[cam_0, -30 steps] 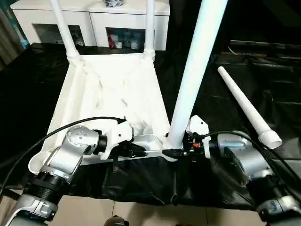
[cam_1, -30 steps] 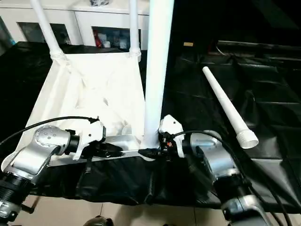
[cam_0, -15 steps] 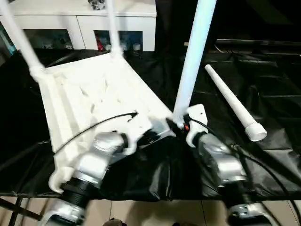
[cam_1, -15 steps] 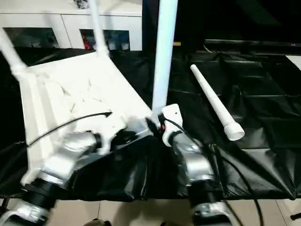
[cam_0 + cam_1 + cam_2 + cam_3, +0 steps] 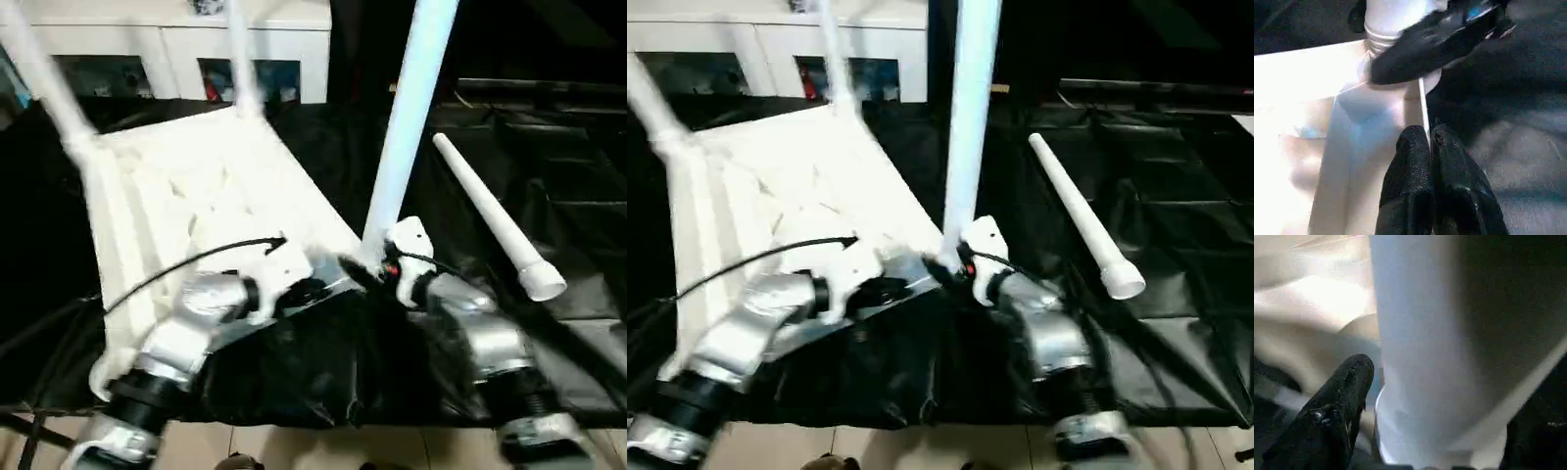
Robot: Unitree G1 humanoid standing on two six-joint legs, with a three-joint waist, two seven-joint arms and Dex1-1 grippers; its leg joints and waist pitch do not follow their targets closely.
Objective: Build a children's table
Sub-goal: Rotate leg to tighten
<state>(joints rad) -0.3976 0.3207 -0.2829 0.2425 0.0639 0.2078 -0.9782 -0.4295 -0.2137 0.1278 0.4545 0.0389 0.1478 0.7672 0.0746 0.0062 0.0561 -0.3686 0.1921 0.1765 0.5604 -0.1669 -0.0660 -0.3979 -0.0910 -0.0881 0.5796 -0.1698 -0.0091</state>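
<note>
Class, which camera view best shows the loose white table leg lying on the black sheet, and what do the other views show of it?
The left eye view: the loose leg lies whole on the black sheet, apart from the upturned table top, its wide end toward the robot. The right eye view shows it whole as well. The wrist views look at the near-corner leg instead.

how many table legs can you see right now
4: two upright legs at the tabletop's far corners, one upright leg at the near corner by the right gripper, one loose leg on the black sheet.

Children's table upside down, legs up; loose leg lies to its right; cabinet behind; both claws apparently at near edge.
</note>
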